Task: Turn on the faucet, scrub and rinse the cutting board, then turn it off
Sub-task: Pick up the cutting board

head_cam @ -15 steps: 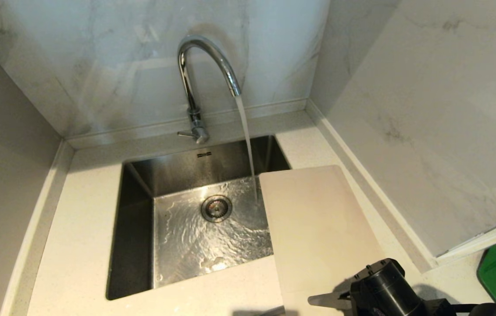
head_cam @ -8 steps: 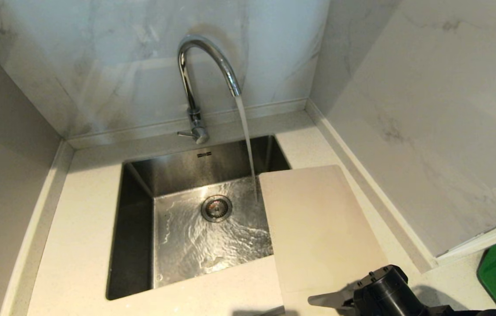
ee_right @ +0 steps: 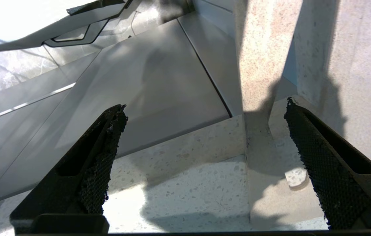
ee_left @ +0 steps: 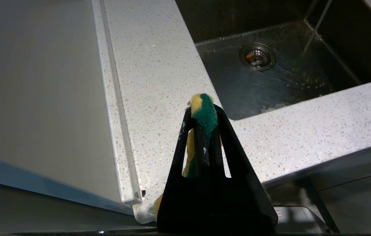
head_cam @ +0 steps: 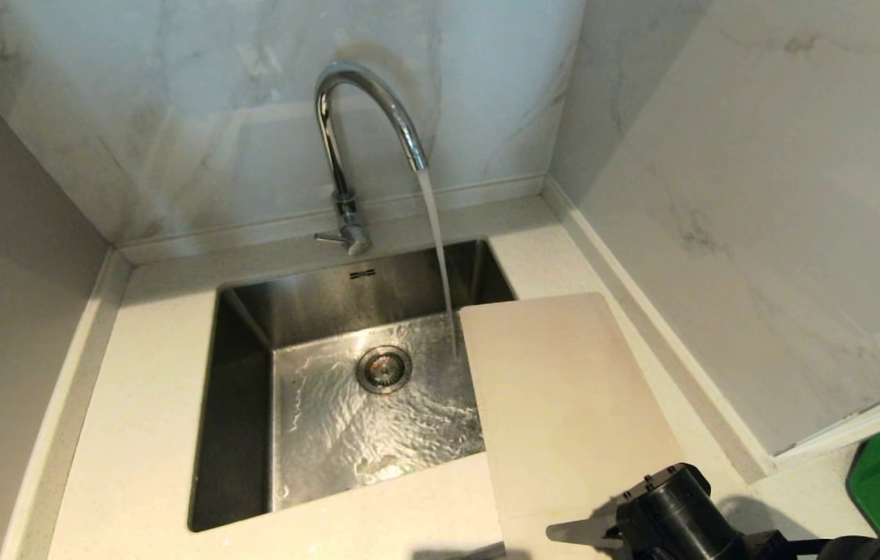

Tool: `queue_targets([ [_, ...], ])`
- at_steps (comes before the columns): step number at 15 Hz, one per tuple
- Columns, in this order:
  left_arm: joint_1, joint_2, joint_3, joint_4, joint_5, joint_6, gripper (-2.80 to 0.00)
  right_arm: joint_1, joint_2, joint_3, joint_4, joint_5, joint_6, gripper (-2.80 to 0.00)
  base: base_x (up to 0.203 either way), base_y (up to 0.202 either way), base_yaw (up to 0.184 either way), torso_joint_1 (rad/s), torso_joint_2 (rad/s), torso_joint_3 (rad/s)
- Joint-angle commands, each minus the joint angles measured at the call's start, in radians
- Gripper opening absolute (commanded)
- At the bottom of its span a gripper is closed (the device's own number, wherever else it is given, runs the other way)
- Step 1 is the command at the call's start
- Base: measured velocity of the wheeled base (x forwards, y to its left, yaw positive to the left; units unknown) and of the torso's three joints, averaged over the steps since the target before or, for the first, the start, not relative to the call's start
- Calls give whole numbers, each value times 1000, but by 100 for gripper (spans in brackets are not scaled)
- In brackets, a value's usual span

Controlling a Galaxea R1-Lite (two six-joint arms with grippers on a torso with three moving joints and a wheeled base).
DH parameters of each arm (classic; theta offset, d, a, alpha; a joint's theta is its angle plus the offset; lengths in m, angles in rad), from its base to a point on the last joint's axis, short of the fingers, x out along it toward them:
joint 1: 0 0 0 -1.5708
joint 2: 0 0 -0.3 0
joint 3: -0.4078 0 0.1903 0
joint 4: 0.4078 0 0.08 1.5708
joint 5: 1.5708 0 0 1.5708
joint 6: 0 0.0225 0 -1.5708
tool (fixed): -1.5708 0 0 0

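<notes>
Over the sink [head_cam: 237,404] water pours from the faucet [head_cam: 366,109], so I think I should grab the cutting board [head_cam: 564,404] lying beside it with my wide-open right gripper [ee_right: 205,157], while my left gripper [ee_left: 201,131] squeezes the sponge [ee_left: 205,111].

We see the right gripper [ee_right: 205,137] with its two black, rough-padded fingers [ee_right: 101,164] spread wide and nothing between them. Beyond them lie a speckled counter [ee_right: 185,183], a grey wall panel [ee_right: 146,91] and a pale speckled upright [ee_right: 254,59], crossed by shadows.
</notes>
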Motion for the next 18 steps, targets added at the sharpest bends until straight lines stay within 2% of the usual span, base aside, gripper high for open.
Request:
queue_targets([
  [1,0,0,0,0,0,-1,-280,0,20,-6,-2,-1,-6,0,0,0,0,0,0,0],
  [12,0,0,0,0,0,-1,-280,-2,107,-24,-11,-1,-7,0,0,0,0,0,0,0],
  [18,0,0,0,0,0,-1,-280,-2,223,-10,-113,-3,-11,0,0,0,0,0,0,0],
])
